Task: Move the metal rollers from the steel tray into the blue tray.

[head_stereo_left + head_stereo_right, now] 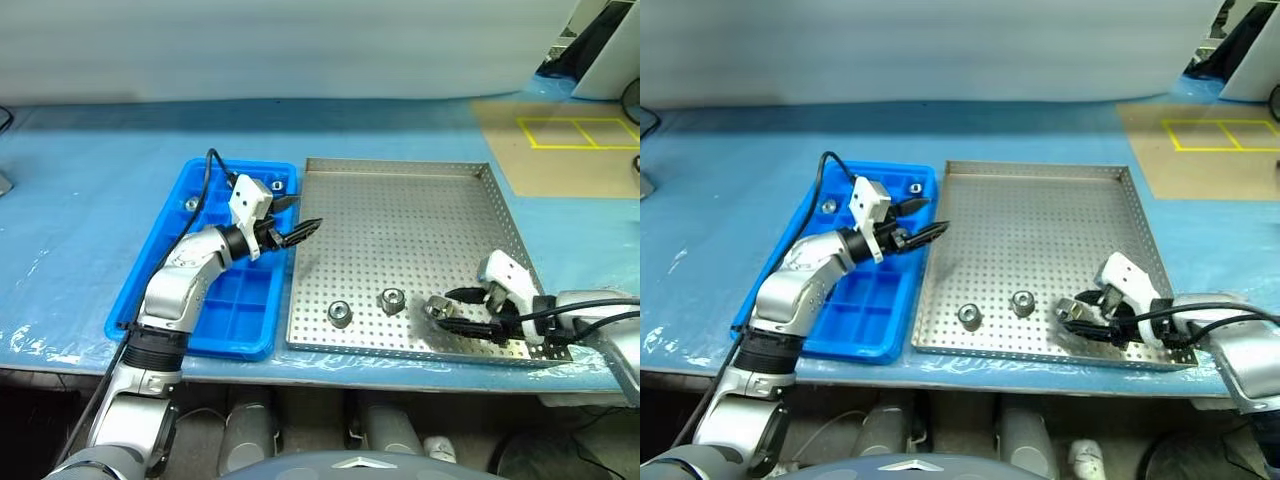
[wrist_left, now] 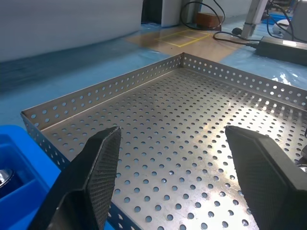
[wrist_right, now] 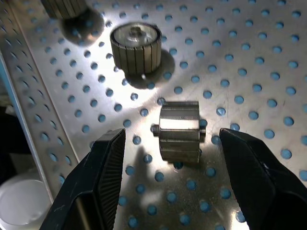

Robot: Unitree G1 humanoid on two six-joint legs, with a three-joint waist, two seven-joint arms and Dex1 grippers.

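While the steel tray (image 1: 400,215) keeps its far half bare, I see three ribbed metal rollers (image 1: 391,299) near its front rim, one lying sideways between my right gripper's (image 3: 168,143) open fingers, left gripper (image 1: 302,232) open, empty, above the blue tray's (image 1: 190,225) edge.

No legible text, labels, brand marks or numbers anywhere in the views. The only sign-like marking is a set of yellow taped rectangle outlines (image 1: 582,132) on a brown floor panel (image 1: 560,160), upper right of the head view; they carry no characters.
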